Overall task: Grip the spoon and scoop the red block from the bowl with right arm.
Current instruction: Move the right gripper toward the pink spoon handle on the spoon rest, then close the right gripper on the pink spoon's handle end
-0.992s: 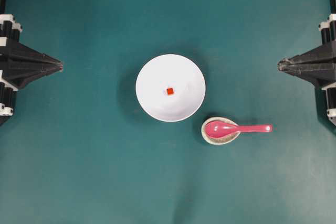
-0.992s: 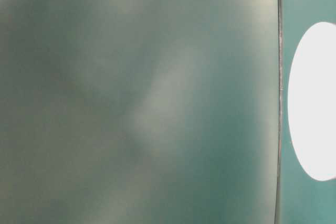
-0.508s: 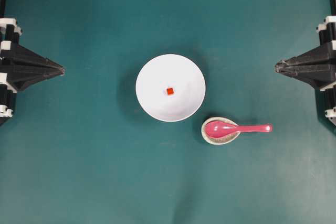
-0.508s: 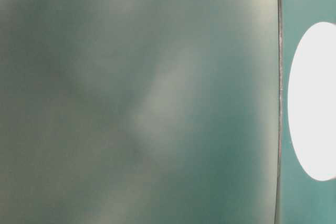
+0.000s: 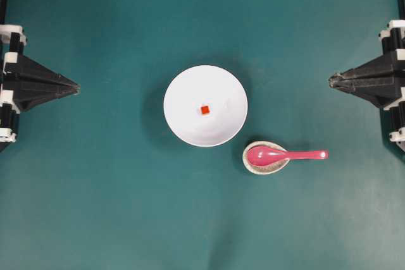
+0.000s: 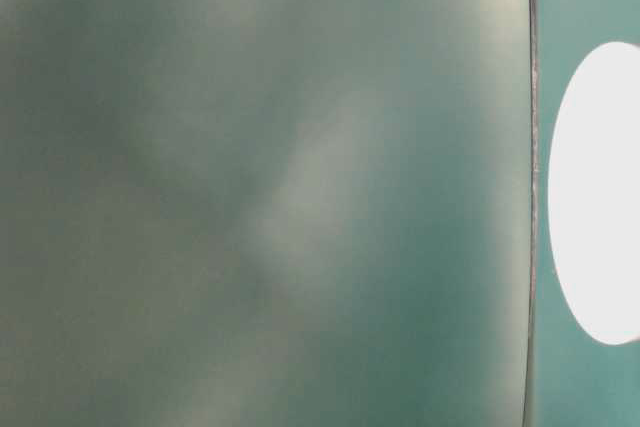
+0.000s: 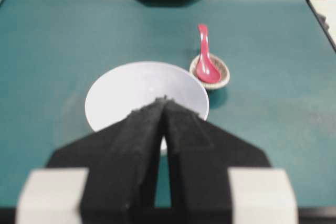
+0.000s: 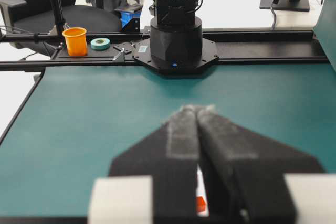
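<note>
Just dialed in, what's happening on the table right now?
Nothing is being handled yet. The left gripper and right gripper sit shut at opposite table edges. The red block lies in the white bowl, and the pink spoon rests with its scoop in a small dish beside the bowl.

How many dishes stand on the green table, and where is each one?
2. The large white bowl stands mid-table with the red block inside. The small grey-white dish sits beside it, toward the right arm, under the spoon. None appears hidden.
</note>
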You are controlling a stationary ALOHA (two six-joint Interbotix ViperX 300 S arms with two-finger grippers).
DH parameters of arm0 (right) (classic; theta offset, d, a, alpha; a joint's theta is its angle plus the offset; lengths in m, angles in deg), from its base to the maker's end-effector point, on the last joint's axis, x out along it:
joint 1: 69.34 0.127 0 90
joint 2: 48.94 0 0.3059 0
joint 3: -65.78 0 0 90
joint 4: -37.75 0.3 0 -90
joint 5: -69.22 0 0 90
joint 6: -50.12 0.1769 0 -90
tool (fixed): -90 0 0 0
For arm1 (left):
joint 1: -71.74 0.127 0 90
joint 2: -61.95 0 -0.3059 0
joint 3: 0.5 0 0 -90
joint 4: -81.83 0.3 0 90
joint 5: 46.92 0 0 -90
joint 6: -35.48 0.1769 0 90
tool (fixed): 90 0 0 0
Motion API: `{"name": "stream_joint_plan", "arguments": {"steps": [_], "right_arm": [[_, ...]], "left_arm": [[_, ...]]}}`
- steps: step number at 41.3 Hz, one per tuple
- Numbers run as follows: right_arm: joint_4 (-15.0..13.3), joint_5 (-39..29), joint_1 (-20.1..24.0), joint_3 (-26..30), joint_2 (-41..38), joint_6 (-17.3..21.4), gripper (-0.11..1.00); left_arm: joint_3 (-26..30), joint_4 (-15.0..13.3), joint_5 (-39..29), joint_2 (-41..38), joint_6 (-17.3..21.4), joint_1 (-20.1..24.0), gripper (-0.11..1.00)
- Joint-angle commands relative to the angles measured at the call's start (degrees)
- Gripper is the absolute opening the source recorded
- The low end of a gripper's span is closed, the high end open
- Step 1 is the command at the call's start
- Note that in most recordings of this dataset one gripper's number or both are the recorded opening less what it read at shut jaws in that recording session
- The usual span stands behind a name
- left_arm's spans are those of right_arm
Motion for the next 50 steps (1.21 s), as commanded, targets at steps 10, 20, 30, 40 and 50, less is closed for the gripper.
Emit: {"name": "stream_joint_plan", "arguments": {"steps": [10, 20, 30, 40, 50], "right_arm": [[1.05, 0.18, 0.09, 1.49, -0.79, 0.09, 0.37], [1.05, 0.70, 0.09, 0.97, -3.16, 0.09, 0.46], [1.76, 7.73, 1.05, -2.81, -7.47, 0.09, 0.46], [6.68, 21.71, 5.71, -8.70, -14.06, 0.09, 0.46], [13.80, 31.29, 12.39, -11.95, -22.32, 0.09, 0.46]], "left_arm": [[1.76, 0.18, -3.08, -0.88, 0.00, -0.18, 0.00], [1.76, 0.18, -4.22, -0.88, 0.09, 1.49, 0.00], [1.67, 0.18, -5.01, -0.88, 0.88, 2.20, 0.00], [1.67, 0.18, -6.59, -0.88, 0.88, 2.20, 0.00], [1.58, 0.26, -6.68, -0.88, 1.05, 2.20, 0.00]]}}
